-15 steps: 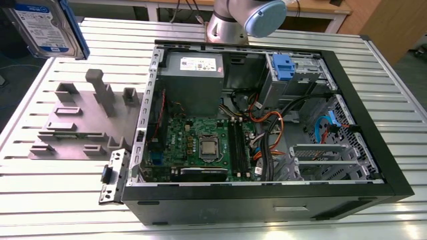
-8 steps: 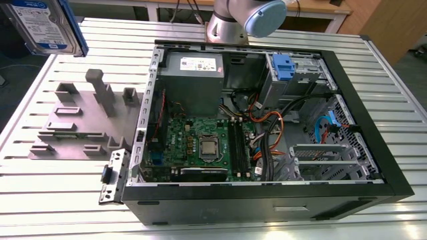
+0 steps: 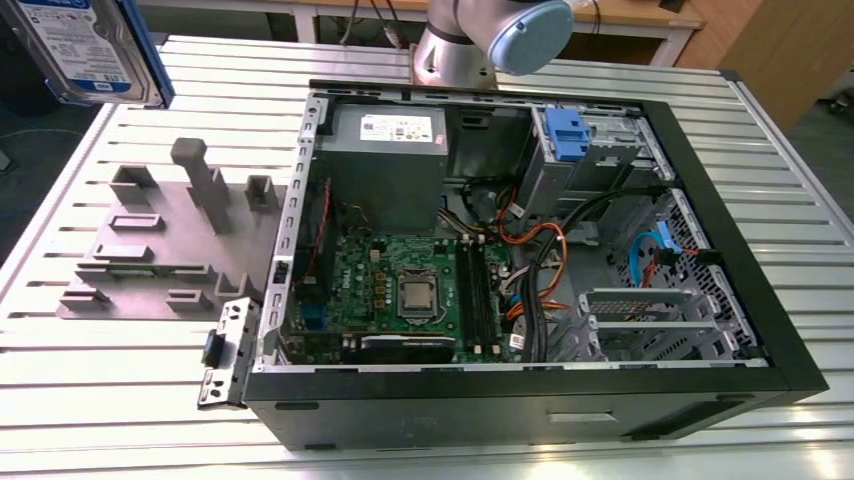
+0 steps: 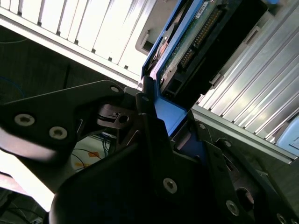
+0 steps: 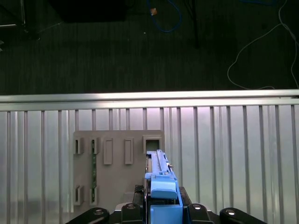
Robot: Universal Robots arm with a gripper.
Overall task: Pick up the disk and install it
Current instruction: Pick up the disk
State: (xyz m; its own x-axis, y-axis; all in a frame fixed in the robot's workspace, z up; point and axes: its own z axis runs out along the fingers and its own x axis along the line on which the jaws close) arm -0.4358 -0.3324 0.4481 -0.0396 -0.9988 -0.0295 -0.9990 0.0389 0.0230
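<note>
In the exterior view the arm (image 3: 461,45) shows at the far side of the scene as an upright silver link topped by a rounded pale blue joint cap. In both wrist views the gripper (image 5: 163,207) (image 4: 175,126) is clamped on the disk (image 5: 158,170) (image 4: 196,42). Its black fingers (image 5: 135,210) (image 4: 152,121) press on either side of the blue frame, holding it edge-on between them.
</note>
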